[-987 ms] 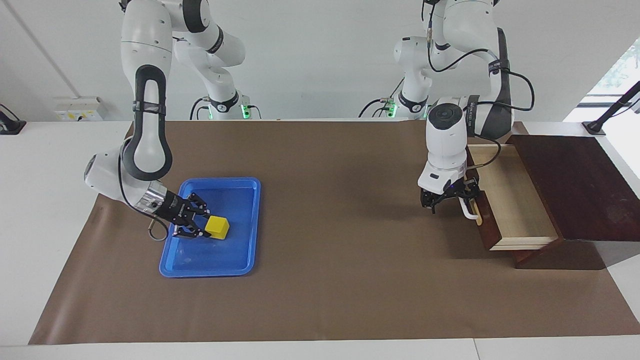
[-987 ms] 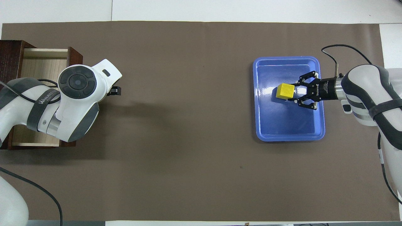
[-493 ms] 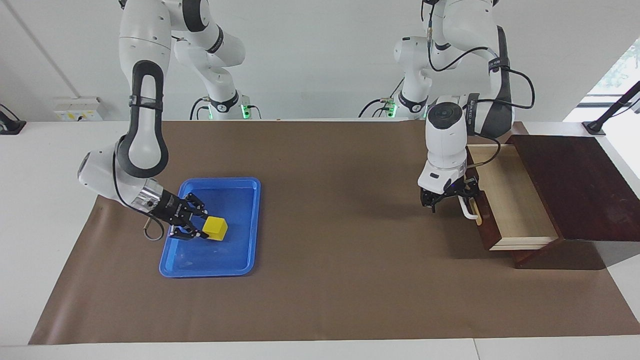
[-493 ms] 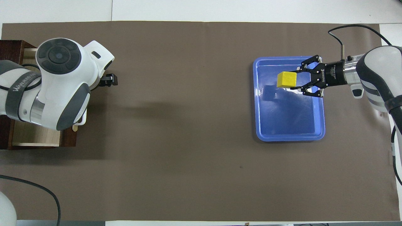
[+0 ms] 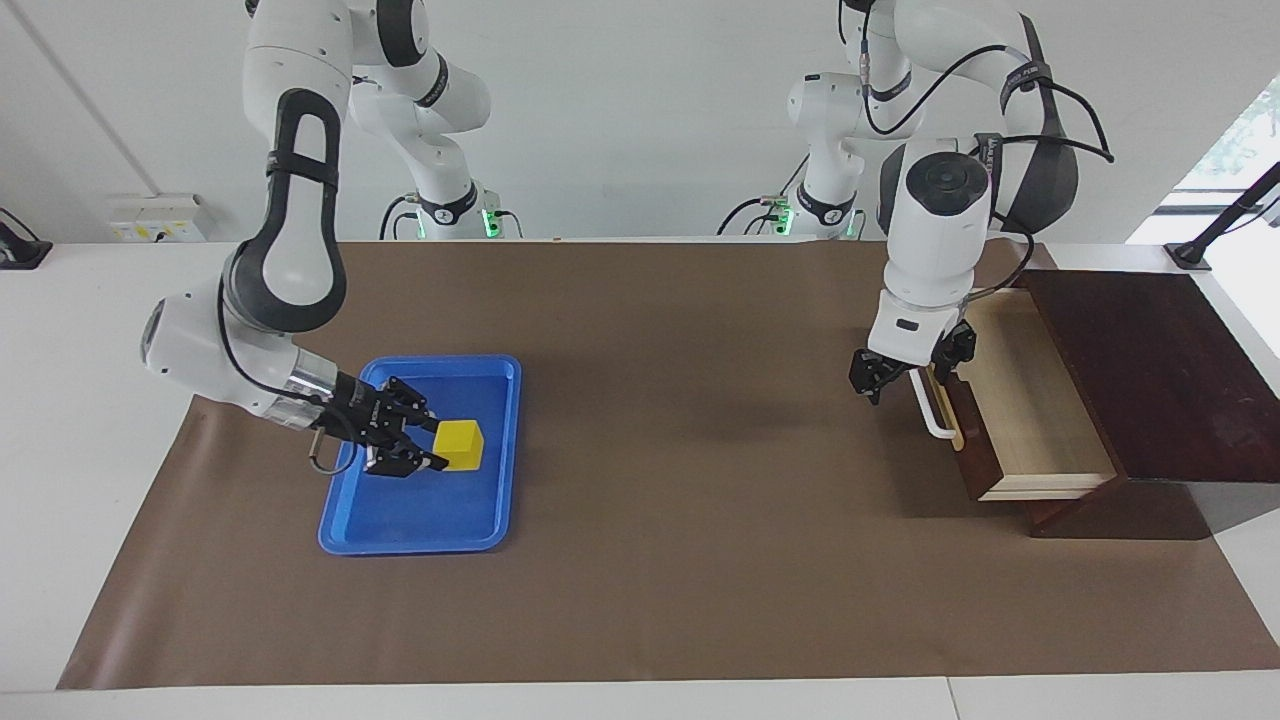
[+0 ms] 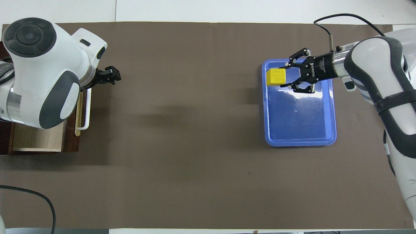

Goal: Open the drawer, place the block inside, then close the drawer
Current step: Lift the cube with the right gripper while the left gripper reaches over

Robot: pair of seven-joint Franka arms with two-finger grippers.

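Note:
The yellow block hangs a little above the blue tray. My right gripper is shut on it from the side. The drawer stands pulled out of the dark brown box, and its pale inside has nothing in it. My left gripper is open and holds nothing. It hangs over the mat just off the white handle, clear of it.
A brown mat covers the table between the tray and the drawer. The left arm's white wrist hides much of the drawer in the overhead view. A cable loops off the right wrist.
The right gripper has lifted the block off the tray floor and carried it a little toward the left arm's end. The left gripper has risen and drawn away from the drawer handle.

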